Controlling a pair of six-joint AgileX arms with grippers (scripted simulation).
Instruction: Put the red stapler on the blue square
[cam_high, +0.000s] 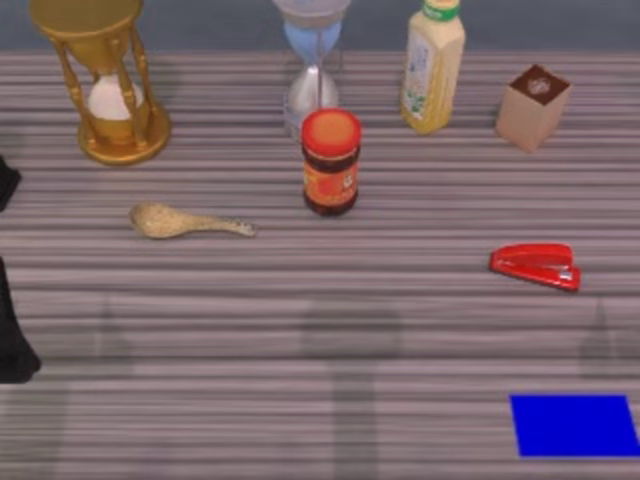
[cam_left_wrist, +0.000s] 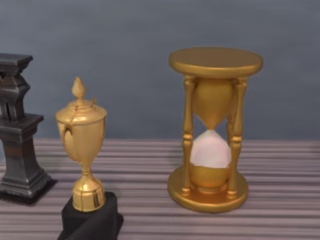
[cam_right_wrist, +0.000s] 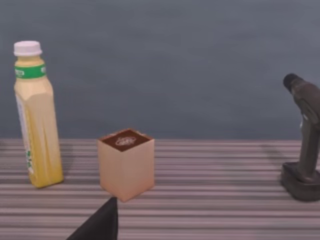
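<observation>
Top view: the red stapler (cam_high: 535, 266) is lying at 3 o'clock on the table (cam_high: 300, 330), the blue square (cam_high: 574, 425) near it at 5 o'clock; I am judging a crosswise grasp best. The red-lidded jar (cam_high: 331, 161) is standing closed. Left wrist view: a sand-holding hourglass (cam_left_wrist: 214, 130). Right wrist view: a capped bottle (cam_right_wrist: 35, 116). Neither end effector is showing its state, so I cannot tell

No writing can be read anywhere. The red-lidded jar (cam_high: 330, 161) wears an orange label with dark marks too small to make out. The yellow bottle (cam_high: 433, 68) has a green neck band and a pale label with green specks, none legible. The tan box (cam_high: 532, 107) shows a whitish oval emblem on its brown top, its wording unreadable.
</observation>
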